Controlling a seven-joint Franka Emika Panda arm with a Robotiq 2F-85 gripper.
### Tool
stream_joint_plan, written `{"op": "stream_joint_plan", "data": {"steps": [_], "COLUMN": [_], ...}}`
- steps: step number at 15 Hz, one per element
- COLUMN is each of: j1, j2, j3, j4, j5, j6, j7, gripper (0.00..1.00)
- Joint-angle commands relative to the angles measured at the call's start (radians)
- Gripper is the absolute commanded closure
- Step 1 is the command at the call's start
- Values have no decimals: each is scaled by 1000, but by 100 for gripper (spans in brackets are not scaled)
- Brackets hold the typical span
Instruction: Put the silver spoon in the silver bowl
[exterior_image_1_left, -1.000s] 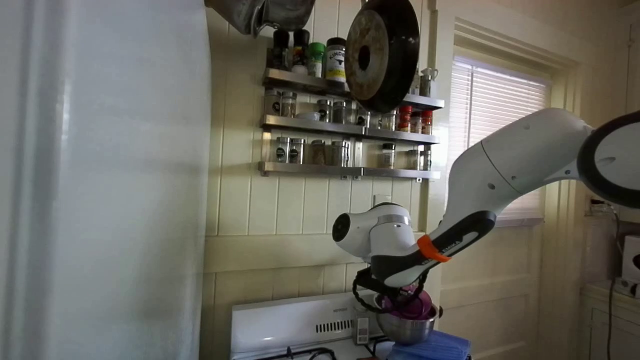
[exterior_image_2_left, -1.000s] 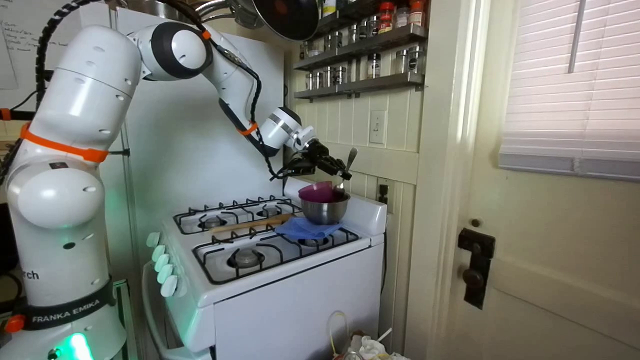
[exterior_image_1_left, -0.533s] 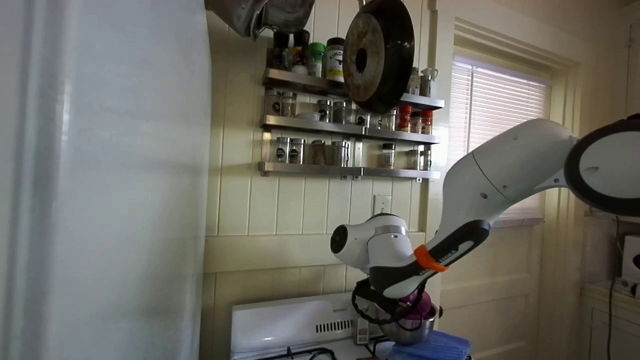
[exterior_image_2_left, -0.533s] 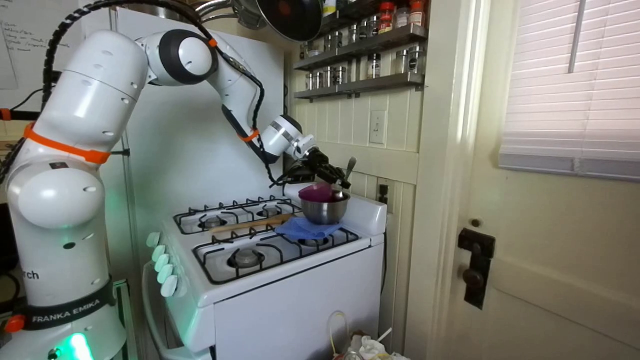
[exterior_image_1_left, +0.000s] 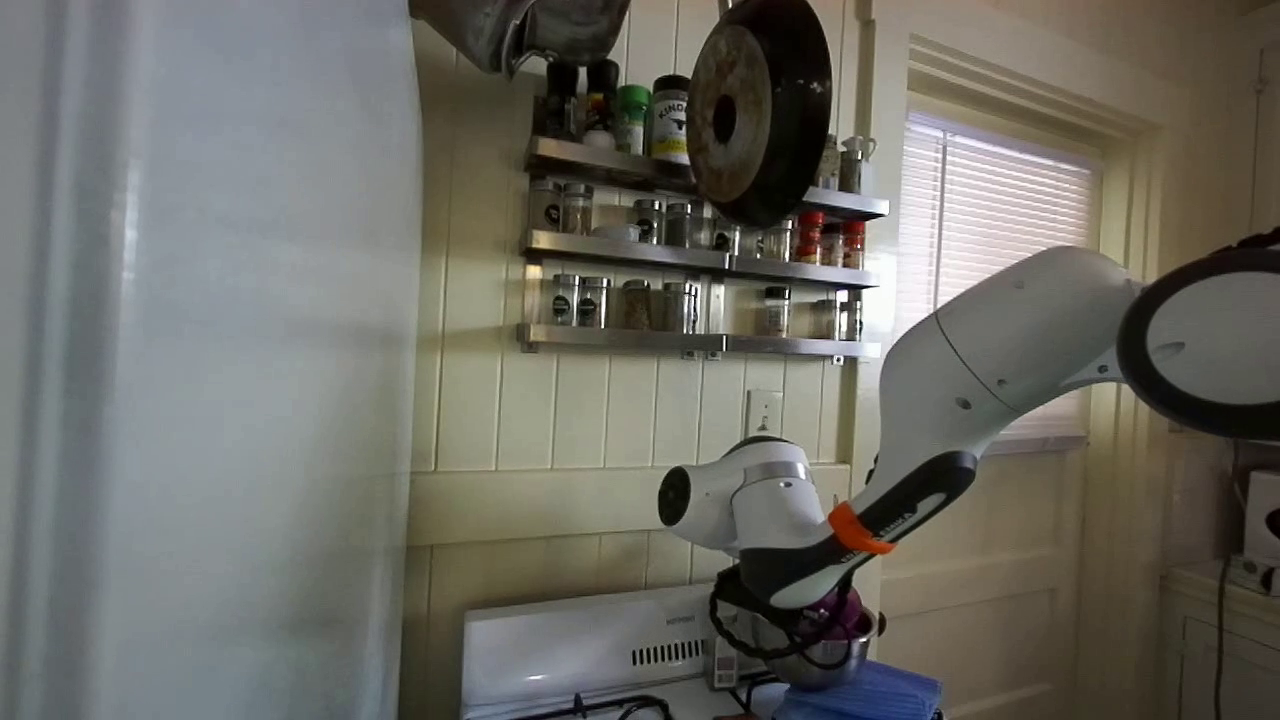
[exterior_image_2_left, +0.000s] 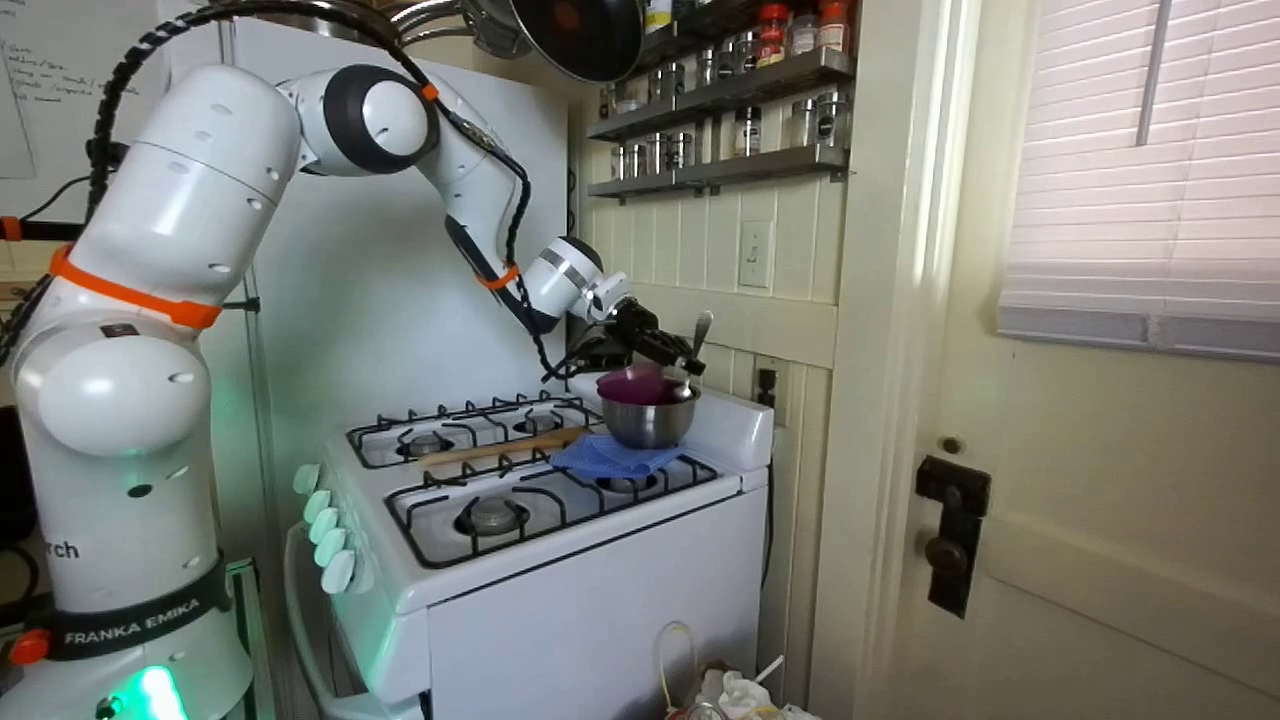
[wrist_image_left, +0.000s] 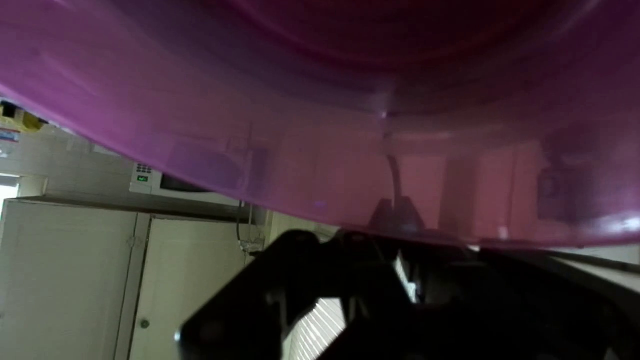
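Note:
The silver bowl (exterior_image_2_left: 650, 430) stands on a blue cloth at the back of the stove and shows in both exterior views (exterior_image_1_left: 815, 668). A purple bowl (exterior_image_2_left: 632, 386) sits tilted inside it and fills much of the wrist view (wrist_image_left: 280, 125). My gripper (exterior_image_2_left: 692, 362) is above the silver bowl's far side, shut on the silver spoon (exterior_image_2_left: 704, 326). The spoon is upright, slightly tilted, handle up. Its head is at the silver bowl's rim, beside the purple bowl; I cannot tell whether it touches. In the wrist view, the dark fingers (wrist_image_left: 395, 225) meet behind the purple rim.
The blue cloth (exterior_image_2_left: 605, 458) lies under the bowl. A wooden utensil (exterior_image_2_left: 500, 448) lies across the white stove (exterior_image_2_left: 600, 590). The stove's back panel (exterior_image_2_left: 735, 425) stands close behind the bowl. A dark pan (exterior_image_2_left: 585, 40) hangs above, near the spice shelves (exterior_image_2_left: 760, 165).
My arm has moved down, carrying the spoon lower, so its head is now at the silver bowl's rim. The last half second shows only slight motion. The bowls have stayed in place.

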Motion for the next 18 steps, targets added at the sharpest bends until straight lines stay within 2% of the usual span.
{"op": "stream_joint_plan", "data": {"steps": [1,5,6,7,16,18], "j1": [20,26,28,28,36,39], "j2": [37,54,55,57,28,0], "j3": [0,7,8,8,11,15], "j4": [24,26,28,32,18,3], "j5": [-43,-57,-62,-62,-55,-46], "j6": [-48,-48,-53,-55,-99,-135], "j7": [0,-19,-24,-27,-31,-33], "gripper": [99,99,69,68,2,0]}}
